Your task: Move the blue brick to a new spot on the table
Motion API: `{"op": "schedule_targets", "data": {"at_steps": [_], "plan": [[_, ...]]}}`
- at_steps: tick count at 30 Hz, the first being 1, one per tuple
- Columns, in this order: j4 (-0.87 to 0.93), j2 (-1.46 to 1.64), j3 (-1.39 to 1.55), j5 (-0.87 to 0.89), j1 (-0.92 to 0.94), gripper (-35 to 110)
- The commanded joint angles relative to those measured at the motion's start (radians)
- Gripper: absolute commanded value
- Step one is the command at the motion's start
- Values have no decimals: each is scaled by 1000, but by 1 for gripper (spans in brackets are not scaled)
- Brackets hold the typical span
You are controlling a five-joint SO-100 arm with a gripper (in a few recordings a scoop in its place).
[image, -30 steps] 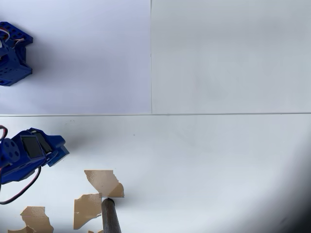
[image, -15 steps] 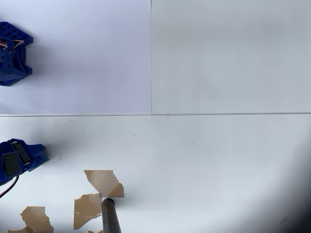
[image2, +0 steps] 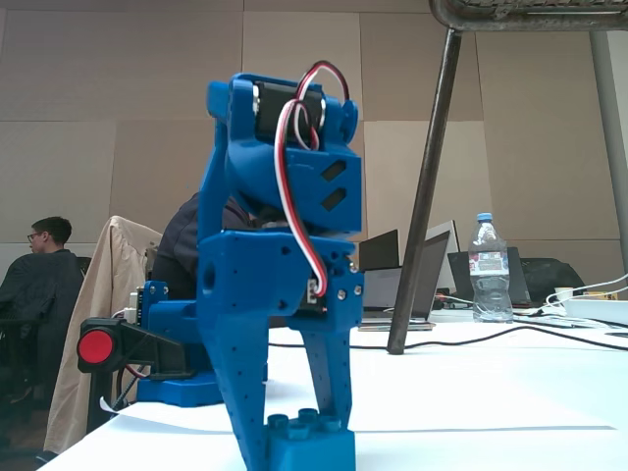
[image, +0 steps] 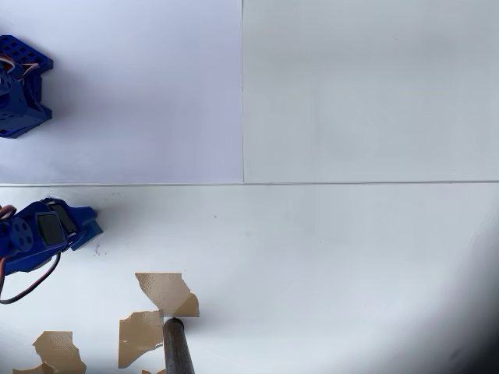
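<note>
Fixed view: gripper [image2: 294, 432] points down, fingers clamped on the brick [image2: 306, 444] at the surface [image2: 510, 392]. Overhead view: arm [image: 43, 234] at 9 o'clock.

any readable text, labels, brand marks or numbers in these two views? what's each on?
None can be read.
Water bottle at the back of the fixed view: it has a label band, but the print is too small and blurred.
Laptops behind the arm: no legible marks.
Red round button beside the arm's base: no visible lettering.
Blue arm, the blue brick between the fingers, the table: no print visible.
</note>
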Motion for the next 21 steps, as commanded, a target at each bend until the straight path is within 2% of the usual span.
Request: {"op": "schedule_targets", "data": {"at_steps": [1,6,10,15,21], "plan": [[21,92,-8,-29,3,23],[209,196,-129,-31,-17,25],[341,357,-129,20,-158,24],[356,643,55,184,-540,21],[356,888,209,380,-1043,10]]}}
